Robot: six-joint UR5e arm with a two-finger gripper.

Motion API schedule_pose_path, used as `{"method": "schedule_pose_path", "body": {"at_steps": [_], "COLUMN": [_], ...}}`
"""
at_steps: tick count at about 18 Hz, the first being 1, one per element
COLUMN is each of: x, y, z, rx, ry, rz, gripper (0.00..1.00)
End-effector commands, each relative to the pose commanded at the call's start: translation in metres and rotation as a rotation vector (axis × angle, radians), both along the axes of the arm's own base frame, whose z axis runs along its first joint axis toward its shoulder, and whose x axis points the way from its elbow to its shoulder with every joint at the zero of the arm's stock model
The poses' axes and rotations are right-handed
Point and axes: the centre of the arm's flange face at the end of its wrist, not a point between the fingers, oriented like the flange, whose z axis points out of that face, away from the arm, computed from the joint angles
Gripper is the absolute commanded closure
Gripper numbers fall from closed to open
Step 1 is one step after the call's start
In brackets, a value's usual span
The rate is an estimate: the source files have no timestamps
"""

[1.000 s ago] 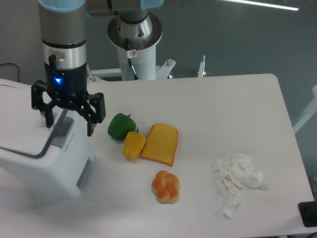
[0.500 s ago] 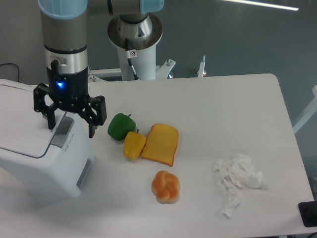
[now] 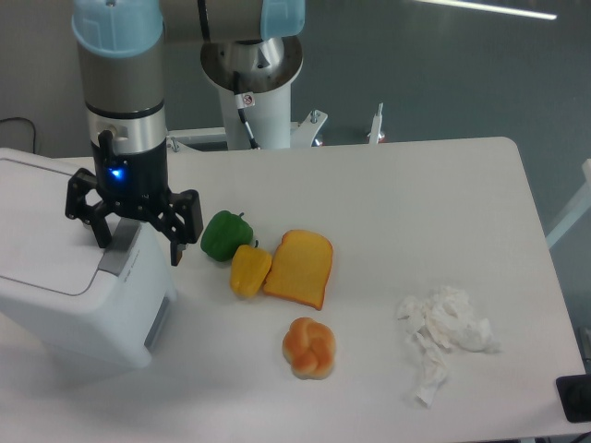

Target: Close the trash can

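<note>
The trash can (image 3: 65, 277) is a large white boxy bin at the table's left edge, with a flat white lid lying down on top and a grey latch strip (image 3: 115, 249) at its right rim. My gripper (image 3: 137, 246) hangs open right above that rim. One fingertip (image 3: 100, 238) is over the lid and the other (image 3: 175, 256) is just off the bin's right side. It holds nothing.
A green pepper (image 3: 224, 234), a yellow pepper (image 3: 248, 269), a slice of toast (image 3: 299, 268) and a bread roll (image 3: 309, 347) lie right of the bin. Crumpled white tissue (image 3: 443, 335) lies at the right. The robot's base (image 3: 251, 83) stands behind.
The gripper has drifted slightly right and a little lower over the bin's right rim. The lid's right edge has sunk and now lies flatter.
</note>
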Motion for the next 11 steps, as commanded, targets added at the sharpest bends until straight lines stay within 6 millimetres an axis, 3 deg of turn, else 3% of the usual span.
{"method": "schedule_pose_path", "body": {"at_steps": [6, 8, 11], "x": [-0.006, -0.029, -0.073], "y": [-0.002, -0.017, -0.037], "z": [0.027, 0.041, 0.044], "rx": [0.052, 0.073, 0.073], "ry": [0.010, 0.020, 0.038], "rz": [0.015, 0.059, 0.111], "gripper": [0.00, 0.00, 0.00]}}
